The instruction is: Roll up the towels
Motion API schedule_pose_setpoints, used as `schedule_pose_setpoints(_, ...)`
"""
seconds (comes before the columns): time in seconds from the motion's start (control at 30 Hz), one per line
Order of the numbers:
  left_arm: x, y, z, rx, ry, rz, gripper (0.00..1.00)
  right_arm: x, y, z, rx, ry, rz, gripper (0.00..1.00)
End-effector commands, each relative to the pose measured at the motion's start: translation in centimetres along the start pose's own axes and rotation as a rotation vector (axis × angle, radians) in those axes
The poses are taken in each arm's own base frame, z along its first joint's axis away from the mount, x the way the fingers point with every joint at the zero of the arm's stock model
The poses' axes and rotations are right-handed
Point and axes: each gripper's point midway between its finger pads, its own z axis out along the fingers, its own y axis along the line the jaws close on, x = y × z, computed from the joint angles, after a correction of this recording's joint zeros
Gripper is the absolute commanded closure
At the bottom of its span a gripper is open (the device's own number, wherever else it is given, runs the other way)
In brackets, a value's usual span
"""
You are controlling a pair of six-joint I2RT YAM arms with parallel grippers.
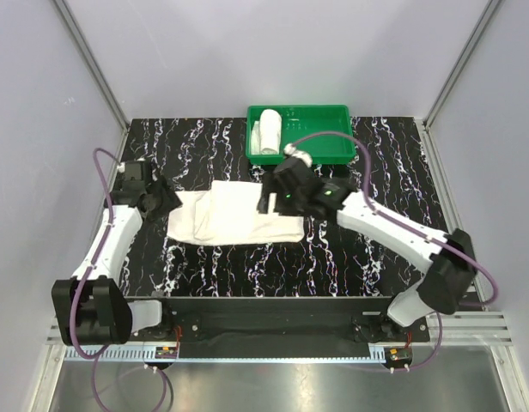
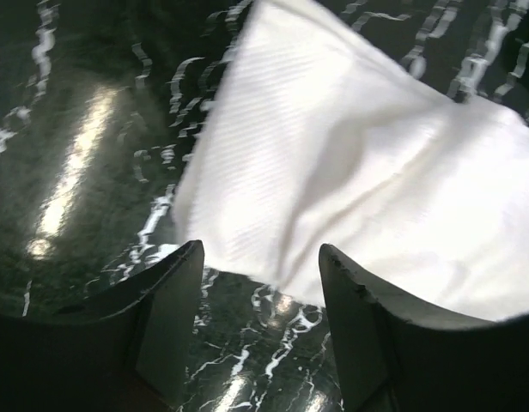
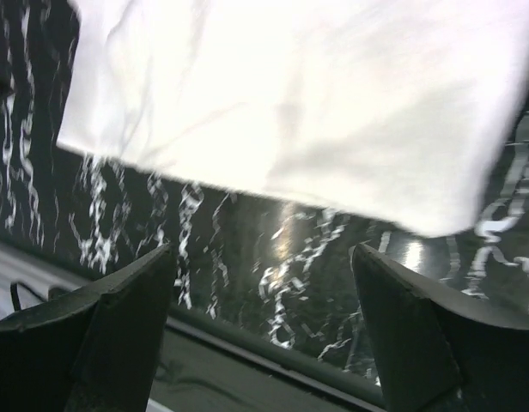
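A long white towel (image 1: 234, 215) lies flat across the middle of the black marbled table. A smaller white towel (image 1: 269, 130) sits rolled in the left end of the green tray (image 1: 320, 148). My left gripper (image 1: 168, 202) is open and empty at the flat towel's left edge; its fingers (image 2: 183, 283) frame the towel's corner (image 2: 333, 172). My right gripper (image 1: 266, 199) is open and empty above the towel's right part, near its far edge; the towel (image 3: 316, 94) fills the top of the right wrist view.
The green tray stands at the back centre of the table. Grey walls and metal posts enclose the table on three sides. The table's near edge (image 3: 247, 343) shows between my right fingers.
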Motion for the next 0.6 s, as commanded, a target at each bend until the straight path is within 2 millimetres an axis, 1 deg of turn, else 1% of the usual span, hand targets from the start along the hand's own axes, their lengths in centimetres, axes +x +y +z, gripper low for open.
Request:
schedule_pose_setpoints(0.0,-0.1,-3.6,-0.1,0.134,-0.004,0.08,0.39,-1.3,-4.1,0.0,0.059,-0.067,0.036,0.09)
schedule_pose_setpoints(0.03,0.4,-4.5,0.3,0.156,0.008,0.096,0.39,-1.4,-5.0,0.1,0.075,-0.064,0.043,0.09)
schedule_pose_setpoints(0.07,1.3,-5.0,1.0,0.163,0.041,0.117,0.39,-0.7,-6.0,0.3,0.089,-0.044,0.048,0.09)
schedule_pose_setpoints(0.1,2.0,-5.4,1.4,0.171,0.061,0.127,0.4,-1.0,-7.0,0.3,0.1,-0.044,0.065,0.09)
schedule_pose_setpoints(0.13,2.6,-5.5,1.8,0.168,0.078,0.132,0.4,-1.0,-7.4,0.3,0.101,-0.044,0.07,0.09)
schedule_pose_setpoints(0.17,3.5,-5.8,2.2,0.162,0.106,0.149,0.4,-0.3,-8.0,0.6,0.11,-0.025,0.076,0.09)
schedule_pose_setpoints(0.2,4.1,-5.8,2.5,0.154,0.121,0.155,0.4,-0.4,-8.5,0.6,0.116,-0.028,0.088,0.09)
schedule_pose_setpoints(0.23,4.8,-5.3,2.9,0.126,0.136,0.159,0.4,-0.3,-8.7,0.7,0.112,-0.028,0.092,0.09)
schedule_pose_setpoints(0.27,5.6,-5.3,3.2,0.116,0.153,0.175,0.4,0.1,-9.0,0.9,0.114,-0.016,0.095,0.09)
schedule_pose_setpoints(0.4,7.7,-4.2,4.1,0.072,0.204,0.177,0.41,0.7,-9.8,1.4,0.124,0.0,0.107,0.09)
schedule_pose_setpoints(0.43,8.4,-3.5,4.2,0.04,0.219,0.173,0.41,0.8,-9.9,1.6,0.127,0.006,0.11,0.09)
schedule_pose_setpoints(0.5,9.1,-3.0,4.3,0.018,0.231,0.18,0.42,1.0,-10.2,1.8,0.132,0.016,0.109,0.09)
schedule_pose_setpoints(0.57,9.7,-3.0,4.2,0.015,0.24,0.184,0.43,1.2,-10.3,2.0,0.136,0.021,0.11,0.09)
